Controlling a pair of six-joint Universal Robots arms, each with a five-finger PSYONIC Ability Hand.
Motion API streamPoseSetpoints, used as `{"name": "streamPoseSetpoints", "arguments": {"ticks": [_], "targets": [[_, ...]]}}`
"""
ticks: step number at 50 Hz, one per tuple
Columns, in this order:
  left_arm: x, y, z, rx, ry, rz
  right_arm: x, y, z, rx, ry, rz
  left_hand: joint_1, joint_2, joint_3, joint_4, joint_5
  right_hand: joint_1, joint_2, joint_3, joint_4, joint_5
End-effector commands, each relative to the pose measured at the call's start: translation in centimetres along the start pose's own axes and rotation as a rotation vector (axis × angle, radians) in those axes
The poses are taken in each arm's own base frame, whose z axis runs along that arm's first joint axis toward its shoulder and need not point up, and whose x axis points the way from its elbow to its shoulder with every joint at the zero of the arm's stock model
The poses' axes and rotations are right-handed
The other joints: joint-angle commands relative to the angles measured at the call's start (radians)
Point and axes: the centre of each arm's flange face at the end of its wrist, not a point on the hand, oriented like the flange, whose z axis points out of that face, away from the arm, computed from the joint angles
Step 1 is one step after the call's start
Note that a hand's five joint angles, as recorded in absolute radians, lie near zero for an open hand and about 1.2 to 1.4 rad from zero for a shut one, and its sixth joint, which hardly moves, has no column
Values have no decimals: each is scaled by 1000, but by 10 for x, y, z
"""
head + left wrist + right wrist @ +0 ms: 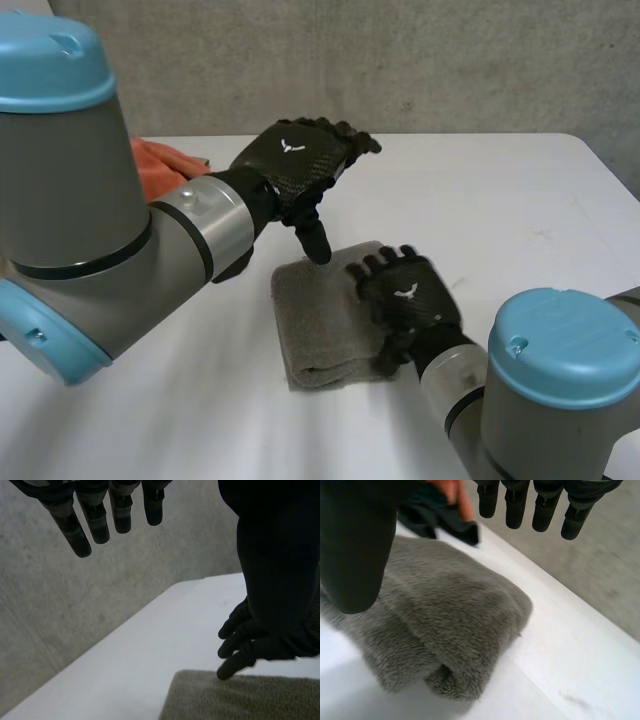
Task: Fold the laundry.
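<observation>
A grey towel (320,320) lies folded into a thick rectangle on the white table (500,200), its rolled fold (455,680) toward the near edge. My right hand (405,295) hovers over the towel's right edge, open, with fingers (535,507) straight and thumb (350,555) over the pile. Its fingertips (235,667) are clear of the towel's top (250,700). My left hand (300,160) hovers above the towel's far edge, open, fingers (90,525) spread and thumb (315,240) pointing down at the cloth, holding nothing.
An orange cloth (160,165) lies at the back left of the table, partly behind my left arm (90,230). The orange cloth (452,490) has a dark cloth (440,522) against it, just beyond the towel. A grey wall (400,60) stands behind the table.
</observation>
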Motion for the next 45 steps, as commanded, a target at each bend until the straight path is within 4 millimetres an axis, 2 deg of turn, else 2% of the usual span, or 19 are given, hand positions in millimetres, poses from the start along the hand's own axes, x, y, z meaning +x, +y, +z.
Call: {"name": "streamPoseSetpoints", "arguments": {"ticks": [1, 5, 8, 17, 20, 24, 25, 26, 28, 32, 36, 37, 40, 41, 43, 44, 45], "targets": [[0, -8, -5, 27, 7, 15, 30, 15, 11, -76, 114, 305, 2, -30, -20, -16, -49, -28, -28, -30, -34, -48], [-4, -3, -5, 10, -1, 10, 28, 39, 17, -163, 92, 404, 2, -30, -20, -16, -49, -28, -28, -30, -34, -48], [-6, 0, -4, 3, -6, 8, 23, 47, 21, -182, 58, 415, 2, -30, -20, -16, -49, -28, -28, -30, -34, -48], [-6, 3, -5, 8, -13, 6, 19, 53, 37, -156, 41, 420, 2, -30, -20, -16, -49, -28, -28, -30, -34, -48], [-7, 3, -6, 9, -16, 6, 19, 55, 42, -152, 46, 418, 2, -30, -20, -16, -49, 36, 37, 35, 31, 16], [-11, 3, -6, 16, -28, 5, 19, 59, 49, -135, 47, 415, 2, -30, -20, -16, -49, 687, 687, 685, 681, 666], [-13, 3, -7, 20, -34, 4, 20, 58, 53, -109, 53, 414, 2, -30, -20, -16, -49, 1028, 1029, 1027, 1023, 1008], [-14, 3, -7, 20, -37, 4, 21, 57, 55, -95, 55, 412, 2, -30, -20, -16, -49, 1192, 1193, 1190, 1187, 1172], [-15, 4, -7, 19, -41, 0, 23, 55, 58, -76, 61, 400, 2, -30, -20, -16, -49, 1194, 1194, 1192, 1188, 1174], [-17, 6, -8, 25, -45, -7, 38, 50, 67, -51, 98, 346, 2, -30, -20, -16, -49, 1194, 1194, 1192, 1188, 1174], [-19, 5, -8, 40, -51, -13, 65, 43, 80, -13, 163, 314, 2, -30, -20, -16, -49, 1194, 1194, 1192, 1188, 1174], [-19, 4, -8, 48, -52, -15, 79, 39, 88, 9, 196, 303, 2, -30, -20, -16, -49, 1194, 1194, 1192, 1188, 1174], [-18, 2, -9, 59, -50, -15, 102, 36, 103, 47, 250, 287, 2, -30, -20, -16, -49, 1194, 1194, 1192, 1188, 1174], [-18, 1, -9, 65, -49, -15, 120, 35, 115, 68, 290, 282, 2, -30, -20, -16, -49, 1194, 1194, 1192, 1188, 1174], [-17, -1, -9, 73, -49, -13, 142, 37, 128, 84, 345, 280, 2, -30, -20, -16, -49, 1194, 1194, 1192, 1188, 1174], [-17, -3, -9, 79, -48, -12, 167, 40, 141, 98, 405, 285, 2, -30, -20, -16, -49, 1194, 1194, 1192, 1188, 1174], [-17, -3, -9, 80, -49, -11, 180, 43, 147, 97, 436, 286, 2, -30, -20, -16, -49, 1194, 1194, 1192, 1188, 1174]]}}
